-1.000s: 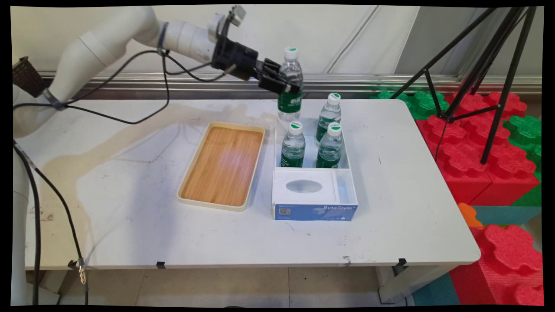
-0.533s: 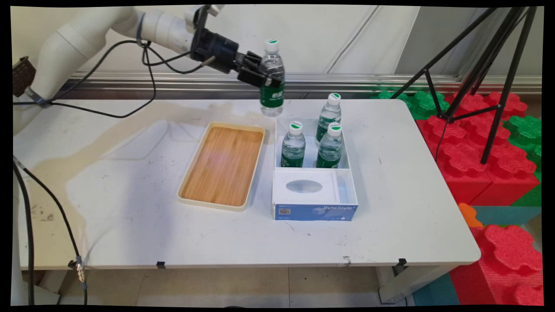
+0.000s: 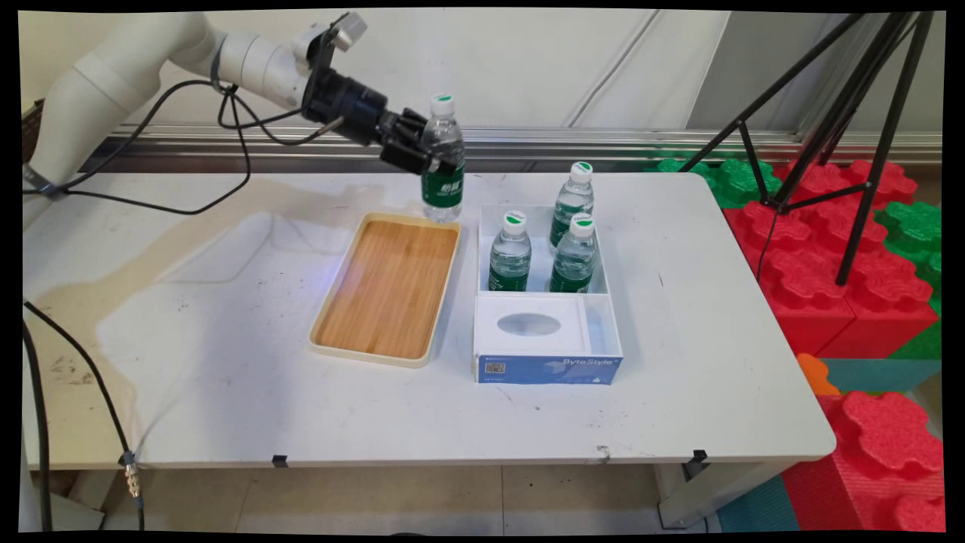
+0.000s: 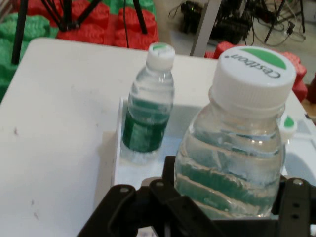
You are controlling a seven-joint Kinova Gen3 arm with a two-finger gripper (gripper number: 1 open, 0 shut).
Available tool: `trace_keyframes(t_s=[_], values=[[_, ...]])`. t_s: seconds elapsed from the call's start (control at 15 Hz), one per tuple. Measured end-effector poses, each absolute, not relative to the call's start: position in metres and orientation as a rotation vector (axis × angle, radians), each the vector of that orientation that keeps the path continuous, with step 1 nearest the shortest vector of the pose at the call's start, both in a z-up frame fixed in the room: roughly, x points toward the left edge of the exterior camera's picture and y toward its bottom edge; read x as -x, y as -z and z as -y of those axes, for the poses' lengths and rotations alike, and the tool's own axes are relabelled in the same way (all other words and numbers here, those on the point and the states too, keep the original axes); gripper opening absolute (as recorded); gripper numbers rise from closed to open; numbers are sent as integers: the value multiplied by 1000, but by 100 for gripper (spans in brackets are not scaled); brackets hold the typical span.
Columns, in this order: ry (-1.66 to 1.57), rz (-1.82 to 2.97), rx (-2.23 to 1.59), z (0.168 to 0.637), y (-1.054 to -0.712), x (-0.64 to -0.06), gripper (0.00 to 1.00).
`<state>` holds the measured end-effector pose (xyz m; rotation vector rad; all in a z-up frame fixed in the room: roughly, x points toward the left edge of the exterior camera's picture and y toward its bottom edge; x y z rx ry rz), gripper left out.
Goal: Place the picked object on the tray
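My gripper (image 3: 431, 160) is shut on a clear water bottle (image 3: 442, 162) with a green label and white cap, held upright in the air over the far end of the wooden tray (image 3: 388, 286). In the hand view this held bottle (image 4: 237, 148) fills the right side between the black fingers (image 4: 170, 197). Three more bottles stand in the white box (image 3: 544, 298): one at the near left (image 3: 510, 253), one at the near right (image 3: 574, 254) and one at the far right (image 3: 572, 197). One of them (image 4: 148, 116) shows in the hand view, left of the held bottle.
The box's near part holds a white insert with an oval opening (image 3: 528, 325). Black tripod legs (image 3: 822, 136) and red and green foam blocks (image 3: 837, 249) stand off the table's right side. Black cables (image 3: 226, 128) hang from the arm.
The gripper has carried the bottle left from above the box's far left corner to above the tray's far end, and lowered it a little in the last half second.
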<state>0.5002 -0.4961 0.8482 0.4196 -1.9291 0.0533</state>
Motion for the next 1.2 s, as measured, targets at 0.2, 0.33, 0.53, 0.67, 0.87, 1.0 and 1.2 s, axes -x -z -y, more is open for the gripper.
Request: trace_keyframes(t_s=[0.2, 0.33, 0.53, 0.67, 0.87, 1.0, 1.2], values=[[-50, 1956, -432, 491, -834, -509, 0], [-53, 1968, -443, 490, -826, -513, 0], [-64, 1989, -463, 490, -813, -517, 0], [-76, 2006, -482, 492, -802, -520, 0], [-87, 2022, -500, 494, -791, -522, 0], [-94, 2030, -508, 496, -784, -521, 0], [-106, 2036, -520, 499, -776, -520, 0]])
